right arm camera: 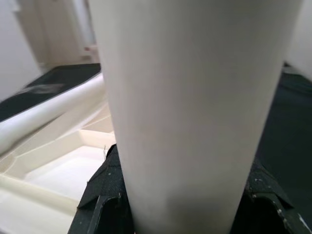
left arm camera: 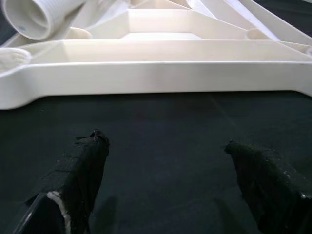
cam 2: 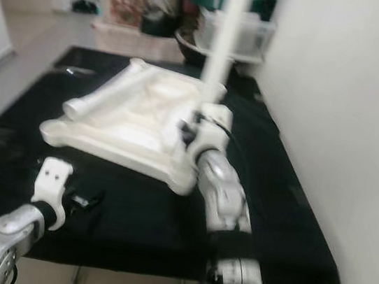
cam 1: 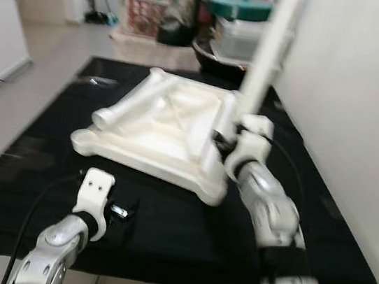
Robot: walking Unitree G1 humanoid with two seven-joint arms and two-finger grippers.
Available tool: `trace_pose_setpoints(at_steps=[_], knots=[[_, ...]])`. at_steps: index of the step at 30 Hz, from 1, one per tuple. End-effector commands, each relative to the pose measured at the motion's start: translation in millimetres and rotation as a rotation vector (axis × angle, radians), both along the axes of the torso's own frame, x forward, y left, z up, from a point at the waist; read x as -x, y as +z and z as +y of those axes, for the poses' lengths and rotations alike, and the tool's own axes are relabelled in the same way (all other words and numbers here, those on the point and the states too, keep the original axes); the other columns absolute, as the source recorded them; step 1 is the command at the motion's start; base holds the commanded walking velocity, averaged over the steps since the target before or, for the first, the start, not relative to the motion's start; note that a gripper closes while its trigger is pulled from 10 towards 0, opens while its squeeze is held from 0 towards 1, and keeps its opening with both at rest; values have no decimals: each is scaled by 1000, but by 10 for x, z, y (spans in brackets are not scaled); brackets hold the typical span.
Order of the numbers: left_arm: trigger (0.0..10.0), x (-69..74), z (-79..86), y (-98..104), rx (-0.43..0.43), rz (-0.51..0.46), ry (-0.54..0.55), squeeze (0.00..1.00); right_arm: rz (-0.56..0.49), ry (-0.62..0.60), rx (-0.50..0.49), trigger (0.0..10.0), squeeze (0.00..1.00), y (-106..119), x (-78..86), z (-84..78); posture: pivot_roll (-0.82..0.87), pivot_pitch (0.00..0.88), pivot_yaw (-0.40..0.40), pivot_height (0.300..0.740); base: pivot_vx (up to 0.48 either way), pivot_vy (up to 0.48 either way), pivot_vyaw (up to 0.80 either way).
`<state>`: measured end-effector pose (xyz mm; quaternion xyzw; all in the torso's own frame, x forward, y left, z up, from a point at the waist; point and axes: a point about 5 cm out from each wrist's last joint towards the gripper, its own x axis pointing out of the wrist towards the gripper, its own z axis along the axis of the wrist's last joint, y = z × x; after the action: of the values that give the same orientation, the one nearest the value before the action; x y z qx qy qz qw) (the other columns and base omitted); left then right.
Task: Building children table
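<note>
My right gripper has its two black fingers pinched round the lower end of a long white plastic table leg, held upright by the right edge of the white plastic ribbed tabletop, which lies underside up in the middle of the black table. The risk I see is the leg going in crooked: the grip sits low on a tall tube, so any lean at the top could cross the thread or skid the end off its socket, and a sideways shove could slide the whole tabletop across the smooth black surface. My left gripper hovers low over the front left part of the table, fingers spread wide and empty, just short of the tabletop's near edge, so nothing braces it. Count: one tabletop, two legs that I can make out, the one I hold and a second white threaded leg lying along the tabletop's left side, and two grippers
</note>
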<state>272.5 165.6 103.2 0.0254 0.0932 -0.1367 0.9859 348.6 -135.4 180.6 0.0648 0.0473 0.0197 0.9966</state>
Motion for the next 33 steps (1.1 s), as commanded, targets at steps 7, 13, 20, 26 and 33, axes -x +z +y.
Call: trace_pose_setpoints(at_steps=[7, 13, 20, 26, 33], knots=[[10000, -26, -17, -17, -13, 12, -25, 0, -69, 67, -24, 10000, 1000, 30, 249, 161, 28, 0, -34, 740, 0, 0, 0], [10000, -58, -22, 12, -3, 2, -29, 0, -142, 321, -47, 10000, 0, 284, 205, 314, 30, 0, -34, 740, 0, 0, 0], [10000, -71, 2, 8, -10, -4, -18, 0, -205, 888, 81, 7843, 0, 428, 178, 322, 55, 0, -63, 740, 0, 0, 0], [10000, -49, -6, 9, -7, -7, -12, 0, -137, 830, 63, 0, 0, 267, 84, 371, 69, 0, -73, 740, 0, 0, 0], [10000, 6, -6, -23, -10, 6, -11, 0, 84, -143, 23, 0, 0, -83, -135, -245, 62, 0, -60, 740, 0, 0, 0]])
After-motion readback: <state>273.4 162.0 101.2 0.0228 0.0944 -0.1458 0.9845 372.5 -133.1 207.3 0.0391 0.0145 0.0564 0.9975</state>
